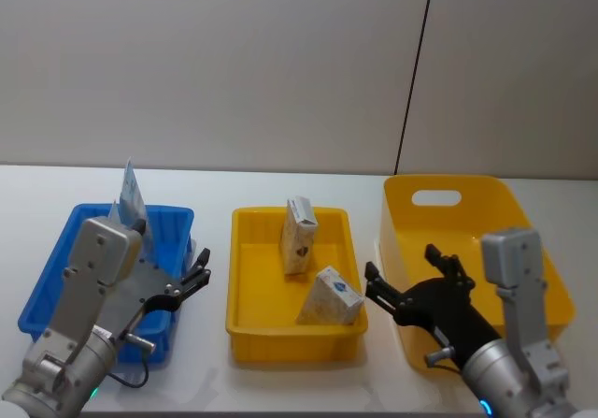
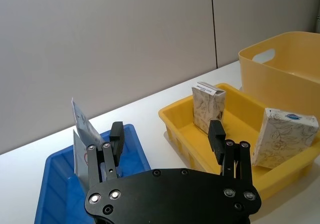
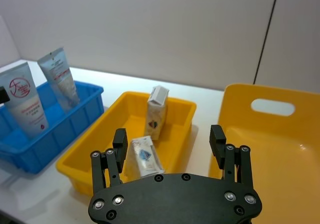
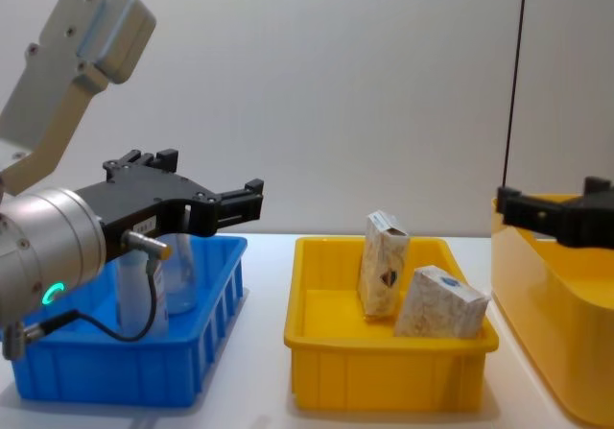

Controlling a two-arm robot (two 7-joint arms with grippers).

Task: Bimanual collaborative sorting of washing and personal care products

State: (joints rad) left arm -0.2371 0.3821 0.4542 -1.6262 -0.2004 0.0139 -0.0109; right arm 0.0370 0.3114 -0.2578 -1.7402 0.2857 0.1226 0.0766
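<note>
Two pale-blue squeeze tubes with red print (image 3: 22, 98) (image 3: 59, 76) stand upright in the blue tray (image 1: 56, 278); one tube (image 1: 129, 194) pokes up behind my left arm. In the small yellow tray (image 1: 252, 320) a beige patterned carton (image 1: 298, 236) stands upright and another carton (image 1: 332, 298) leans tilted near the front right corner. My left gripper (image 1: 198, 273) hovers open and empty over the blue tray's right edge. At the left rim of the large yellow bin (image 1: 467, 250), my right gripper (image 1: 400, 261) is open and holds nothing.
The three containers sit in a row on a white table, with narrow gaps between them. A grey wall stands close behind. The large yellow bin (image 3: 280, 149) has tall walls, a handle cut-out and nothing inside.
</note>
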